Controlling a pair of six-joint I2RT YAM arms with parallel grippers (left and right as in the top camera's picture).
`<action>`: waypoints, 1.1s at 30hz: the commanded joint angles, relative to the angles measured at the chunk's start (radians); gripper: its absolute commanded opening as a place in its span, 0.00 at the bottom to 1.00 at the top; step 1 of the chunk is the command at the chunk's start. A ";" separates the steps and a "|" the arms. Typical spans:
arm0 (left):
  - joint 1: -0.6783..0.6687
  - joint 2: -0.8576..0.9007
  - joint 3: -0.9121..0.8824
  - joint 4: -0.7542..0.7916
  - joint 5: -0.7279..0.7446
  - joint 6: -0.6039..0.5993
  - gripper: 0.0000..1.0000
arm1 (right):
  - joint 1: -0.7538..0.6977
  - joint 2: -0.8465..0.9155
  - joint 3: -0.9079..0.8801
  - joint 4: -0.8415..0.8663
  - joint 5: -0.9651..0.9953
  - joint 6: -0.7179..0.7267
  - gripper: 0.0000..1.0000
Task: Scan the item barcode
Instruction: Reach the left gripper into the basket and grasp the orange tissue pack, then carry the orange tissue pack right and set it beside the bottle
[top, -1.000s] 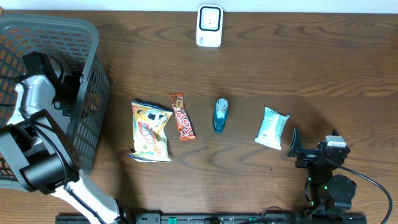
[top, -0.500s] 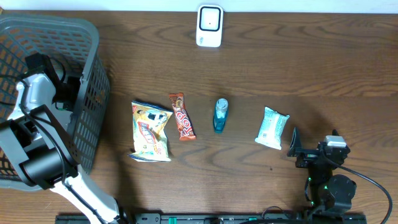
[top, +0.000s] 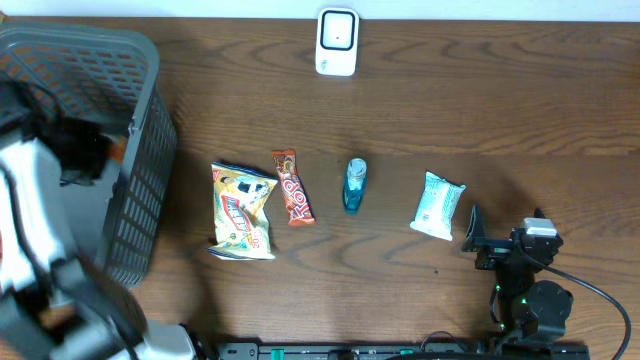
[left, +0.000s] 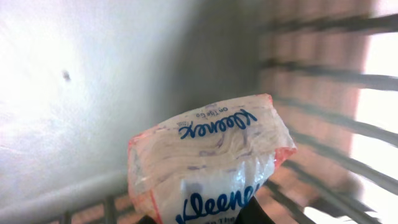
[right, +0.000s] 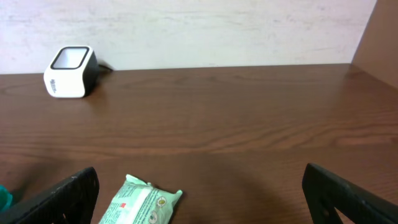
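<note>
A Kleenex tissue pack (left: 205, 155), clear plastic with orange edges and blue lettering, fills the left wrist view. My left gripper (left: 203, 219) is shut on its lower end inside the grey basket (top: 150, 150). In the overhead view the left arm is blurred and the left gripper (top: 95, 150) sits by the basket's right wall. The white barcode scanner (top: 337, 42) stands at the table's far edge, also in the right wrist view as scanner (right: 69, 72). My right gripper (top: 478, 243) rests open and empty at the front right, right gripper (right: 202, 199).
On the table lie a yellow chips bag (top: 243, 210), a chocolate bar (top: 292, 187), a blue bottle (top: 354, 185) and a green wipes pack (top: 438, 205), which is just left of the right gripper. The basket's slatted walls surround the left gripper.
My left gripper has shut on the tissue pack in the basket. The left arm has shifted and now shows blurred from above. The right arm has not moved.
</note>
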 joint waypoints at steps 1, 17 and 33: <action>-0.005 -0.193 0.011 0.026 -0.079 0.016 0.07 | 0.008 -0.005 -0.003 0.000 -0.002 -0.011 0.99; -0.726 -0.503 0.010 0.275 -0.070 0.168 0.07 | 0.008 -0.005 -0.003 0.000 -0.002 -0.011 0.99; -1.347 0.066 0.010 0.462 -0.442 0.217 0.07 | 0.008 -0.005 -0.003 0.000 -0.002 -0.011 0.99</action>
